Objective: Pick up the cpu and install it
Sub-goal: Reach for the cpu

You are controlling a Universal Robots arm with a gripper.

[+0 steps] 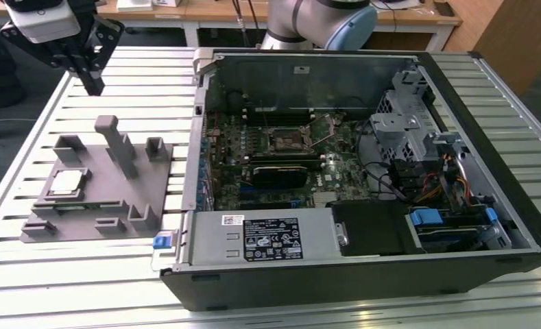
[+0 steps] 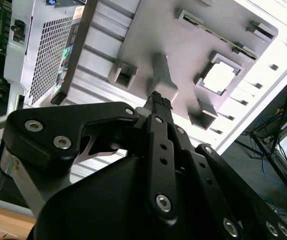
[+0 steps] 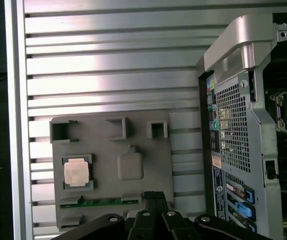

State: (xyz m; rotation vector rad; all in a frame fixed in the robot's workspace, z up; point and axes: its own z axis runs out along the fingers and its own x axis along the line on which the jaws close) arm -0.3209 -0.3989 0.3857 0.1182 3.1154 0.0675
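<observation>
The cpu (image 1: 66,180) is a small silvery square lying in a recess of the grey plastic fixture (image 1: 114,199) on the slatted table, at the exterior view's left. It also shows in both wrist views, cpu (image 3: 77,172) and cpu (image 2: 218,79). My gripper (image 1: 92,83) hangs high above the fixture's far end, well clear of the chip. Its black fingers (image 3: 155,197) are pressed together with nothing between them, gripper (image 2: 158,98). The open computer case (image 1: 362,178) holds the motherboard with its empty cpu socket (image 1: 286,140).
A green memory stick (image 3: 103,201) lies in a slot of the fixture (image 3: 133,145). Upright posts (image 1: 116,140) rise from the fixture. The case wall (image 3: 233,125) stands close beside it. A power supply (image 1: 261,236) and drive cages (image 1: 417,137) fill the case's edges.
</observation>
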